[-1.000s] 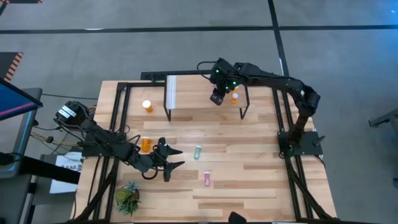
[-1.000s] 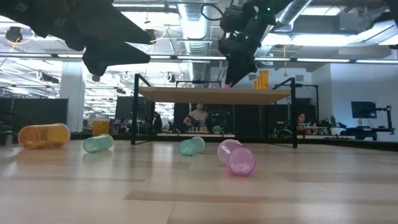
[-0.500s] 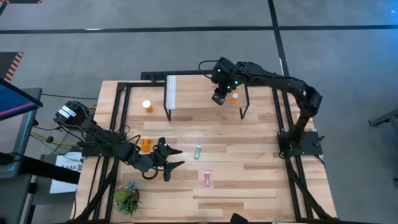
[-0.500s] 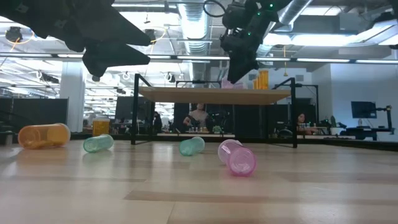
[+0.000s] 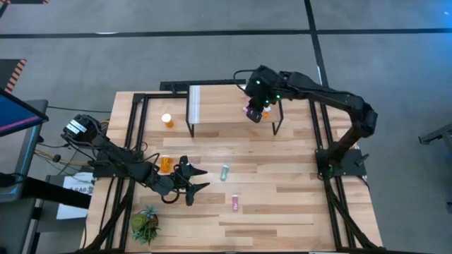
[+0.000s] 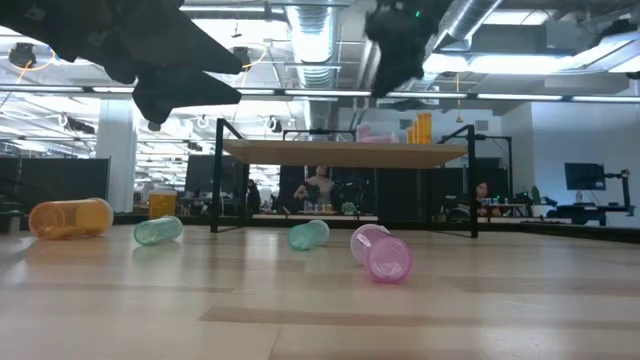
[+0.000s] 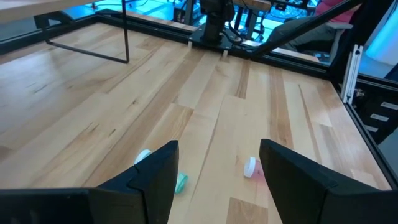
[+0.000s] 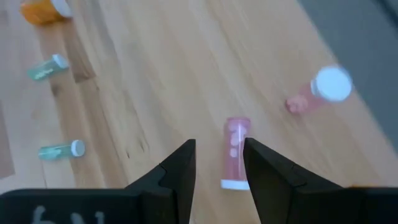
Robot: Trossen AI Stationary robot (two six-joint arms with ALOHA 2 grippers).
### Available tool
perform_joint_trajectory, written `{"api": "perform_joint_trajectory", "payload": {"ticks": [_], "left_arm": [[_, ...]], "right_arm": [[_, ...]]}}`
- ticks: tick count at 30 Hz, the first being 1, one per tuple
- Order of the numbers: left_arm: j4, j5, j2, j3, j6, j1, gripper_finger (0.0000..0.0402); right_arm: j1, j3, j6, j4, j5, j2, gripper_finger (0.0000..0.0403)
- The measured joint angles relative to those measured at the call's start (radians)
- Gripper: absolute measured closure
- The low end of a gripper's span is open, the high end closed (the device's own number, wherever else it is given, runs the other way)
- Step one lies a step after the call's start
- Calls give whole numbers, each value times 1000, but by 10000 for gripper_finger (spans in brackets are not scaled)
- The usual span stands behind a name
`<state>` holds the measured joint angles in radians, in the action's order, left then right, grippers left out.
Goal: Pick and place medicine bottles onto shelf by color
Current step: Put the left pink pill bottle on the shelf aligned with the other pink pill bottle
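— What is different from a second ago?

— The right gripper [image 5: 252,112] has risen off the shelf [image 5: 219,113] and slid towards its right end; in the low view it now hangs well above the board instead of reaching down to it.

— Is it carrying anything?

— No; its jaws stand apart with nothing between them; the pink bottle [image 6: 369,133] lies on its side on the shelf near the right end, just beside the orange bottle [image 6: 420,128] already there.

— So that placement is done?

— I judge so; pink has been let go and lies on its side; orange and pink each have a spot on the shelf.

— What remains?

— On the table, a lying orange bottle [image 6: 70,217] towards the left edge, two teal bottles [image 6: 158,230] [image 6: 308,234] near the middle, and another pink bottle [image 6: 380,253] towards the near edge; an upright orange one [image 5: 167,121] stands near the far-left corner.

— And the left arm?

— The left gripper [image 5: 192,179] has not moved; it hovers near the left edge, jaws wide and empty.
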<state>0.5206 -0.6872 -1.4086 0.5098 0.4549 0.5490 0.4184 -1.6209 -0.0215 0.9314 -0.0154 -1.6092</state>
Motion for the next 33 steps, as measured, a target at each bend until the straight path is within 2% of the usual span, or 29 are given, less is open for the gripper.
{"api": "perform_joint_trajectory", "payload": {"ticks": [5, 11, 16, 23, 28, 33], "left_arm": [[0, 0, 0, 0, 0, 6, 189], [0, 0, 0, 0, 1, 13, 189], [11, -8, 0, 0, -3, 9, 189], [14, -9, 0, 0, -6, 5, 189], [14, -9, 0, 0, -5, 6, 189], [7, -5, 0, 0, -5, 6, 189]], "right_arm": [[-72, 82, -8, -118, 46, 106, 246], [-116, 307, 9, -353, 45, 253, 246], [-114, 411, 10, -383, 60, 301, 246], [-97, 345, -3, -273, 69, 211, 235], [-69, 239, 14, -106, 69, 77, 181], [-41, 154, 13, -41, 69, -26, 134]]}}
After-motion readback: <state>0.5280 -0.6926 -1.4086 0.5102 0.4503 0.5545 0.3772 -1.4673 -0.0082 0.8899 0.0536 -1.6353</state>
